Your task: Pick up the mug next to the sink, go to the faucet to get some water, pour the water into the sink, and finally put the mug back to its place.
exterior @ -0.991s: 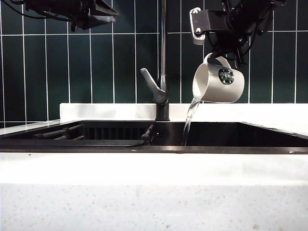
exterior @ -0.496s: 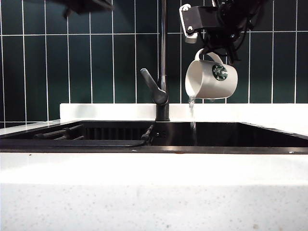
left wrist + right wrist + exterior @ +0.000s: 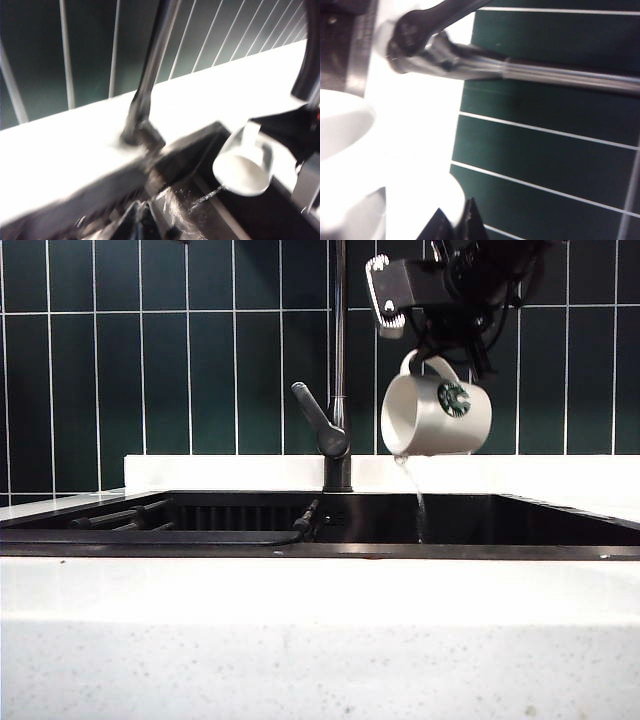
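The mug (image 3: pixel 436 418) is gripped by the right gripper (image 3: pixel 437 352), tipped at 3 o'clock of the faucet (image 3: pixel 338 370); the left gripper (image 3: pixel 141 220) is closed, empty.

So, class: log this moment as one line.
phase: pouring | right end effector: shut on mug handle | mug: tipped over sink | left end effector: shut

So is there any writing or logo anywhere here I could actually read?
Round green logo on the mug, held tipped over the sink by the right gripper: its ring lettering is too small to read.
Faucet, tiles, counter: no text visible.
Left gripper: no markings visible.
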`<state>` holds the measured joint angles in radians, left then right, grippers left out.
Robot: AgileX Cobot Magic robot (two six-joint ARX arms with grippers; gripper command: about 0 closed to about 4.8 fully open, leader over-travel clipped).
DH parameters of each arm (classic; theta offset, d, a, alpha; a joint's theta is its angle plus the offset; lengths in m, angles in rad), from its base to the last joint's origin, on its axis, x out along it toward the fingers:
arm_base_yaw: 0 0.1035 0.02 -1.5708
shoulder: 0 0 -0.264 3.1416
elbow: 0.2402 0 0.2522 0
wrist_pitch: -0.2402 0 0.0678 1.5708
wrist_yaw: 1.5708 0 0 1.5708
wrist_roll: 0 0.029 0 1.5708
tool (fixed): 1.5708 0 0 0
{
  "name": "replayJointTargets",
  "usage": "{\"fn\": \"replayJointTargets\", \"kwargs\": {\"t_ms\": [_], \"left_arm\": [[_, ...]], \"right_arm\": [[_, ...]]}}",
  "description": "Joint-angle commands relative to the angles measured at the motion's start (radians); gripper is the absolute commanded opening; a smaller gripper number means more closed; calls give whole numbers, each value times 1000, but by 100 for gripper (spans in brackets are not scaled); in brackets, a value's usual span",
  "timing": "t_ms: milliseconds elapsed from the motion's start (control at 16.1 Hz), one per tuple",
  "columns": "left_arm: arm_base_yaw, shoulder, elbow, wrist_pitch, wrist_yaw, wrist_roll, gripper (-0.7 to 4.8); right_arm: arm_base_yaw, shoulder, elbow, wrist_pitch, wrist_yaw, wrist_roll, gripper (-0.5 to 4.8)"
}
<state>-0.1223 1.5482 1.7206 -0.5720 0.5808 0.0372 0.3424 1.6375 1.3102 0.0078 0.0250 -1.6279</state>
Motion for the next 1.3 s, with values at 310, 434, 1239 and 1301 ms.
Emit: {"fn": "replayJointTargets", "kwargs": {"t_ms": [310,434,1239,1301], "left_arm": [[0,-212,-76,-98,-199,61,-6],[0,-314,-198,-74,-248,60,-6],[0,-887,-921,139,-357,-11,-6],[0,-908,-927,132,-357,-13,-6]], "right_arm": [[0,-16,8,53,81,240,-1],[-14,-16,8,81,95,457,-1],[-383,-287,-339,249,-28,1372,-1],[-397,-301,-393,300,-28,1408,-1]]}}
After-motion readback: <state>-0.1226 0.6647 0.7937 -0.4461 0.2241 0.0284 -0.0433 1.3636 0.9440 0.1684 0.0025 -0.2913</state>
